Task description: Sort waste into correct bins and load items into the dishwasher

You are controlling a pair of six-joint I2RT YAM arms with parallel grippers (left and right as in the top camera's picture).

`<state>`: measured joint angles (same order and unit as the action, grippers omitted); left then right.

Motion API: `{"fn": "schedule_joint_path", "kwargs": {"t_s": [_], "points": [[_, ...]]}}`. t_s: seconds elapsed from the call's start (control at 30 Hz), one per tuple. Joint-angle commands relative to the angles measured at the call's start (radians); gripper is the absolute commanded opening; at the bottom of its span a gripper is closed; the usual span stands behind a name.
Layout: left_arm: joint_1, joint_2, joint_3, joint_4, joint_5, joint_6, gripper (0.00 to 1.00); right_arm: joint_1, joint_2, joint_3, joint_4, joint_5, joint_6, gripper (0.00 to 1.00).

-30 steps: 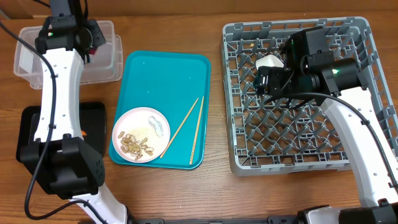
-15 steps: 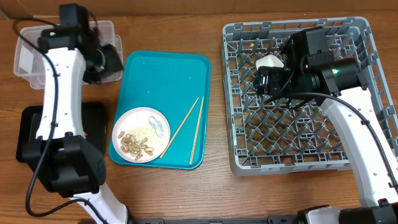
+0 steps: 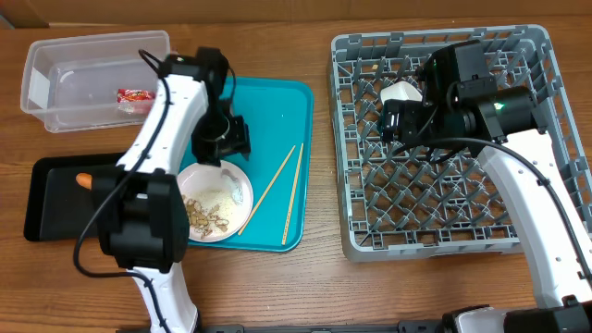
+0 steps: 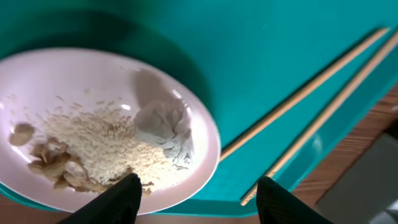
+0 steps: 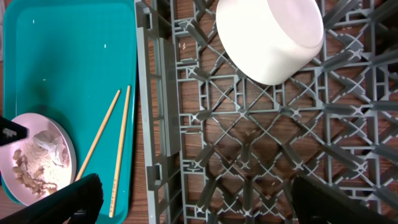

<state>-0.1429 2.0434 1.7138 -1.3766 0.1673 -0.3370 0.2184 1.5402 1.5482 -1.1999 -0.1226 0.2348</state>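
Note:
The white plate (image 3: 211, 199) lies on the teal tray and holds rice (image 4: 93, 134), peanuts (image 4: 53, 165) and a crumpled white wrapper (image 4: 163, 127). My left gripper (image 4: 199, 199) is open and empty, just above the plate's far rim. The chopsticks (image 3: 277, 190) lie on the tray right of the plate. The red wrapper (image 3: 134, 95) lies in the clear tub (image 3: 55, 55). The carrot (image 3: 84, 180) lies in the black tray (image 3: 46, 217). My right gripper (image 5: 208, 199) is open and empty above the grey dish rack (image 3: 444, 227), near a white cup (image 5: 270, 37) lying in it.
The teal tray (image 3: 268, 111) sits between the bins and the rack. The rack's far-right part is hidden by my right arm. Bare wooden table shows in front of the tray and rack.
My left arm has swung from over the clear tub to the right and down over the teal tray, above the plate. The red wrapper and carrot are now uncovered. The right arm has not moved.

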Motion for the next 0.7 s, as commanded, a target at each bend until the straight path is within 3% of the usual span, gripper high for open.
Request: {"fn": "schedule_joint_path", "kwargs": {"t_s": [0.0,0.33,0.43,0.57,0.67], "points": [[-0.002,0.011,-0.063,0.015,-0.047,-0.09,0.62,0.005,-0.012,0.005,-0.001,0.01,-0.004,1.0],[-0.002,0.011,-0.209,0.178,-0.047,-0.117,0.6,0.005,-0.012,0.005,-0.001,0.01,-0.004,1.0],[-0.002,0.012,-0.232,0.203,-0.047,-0.116,0.57,0.005,-0.012,0.005,-0.002,0.01,-0.004,1.0],[-0.002,0.012,-0.233,0.212,-0.049,-0.116,0.45,0.005,-0.012,0.005,0.0,0.01,-0.003,1.0],[-0.002,0.012,-0.233,0.223,-0.048,-0.116,0.43,0.005,-0.012,0.005,-0.002,0.01,-0.003,1.0]]}}
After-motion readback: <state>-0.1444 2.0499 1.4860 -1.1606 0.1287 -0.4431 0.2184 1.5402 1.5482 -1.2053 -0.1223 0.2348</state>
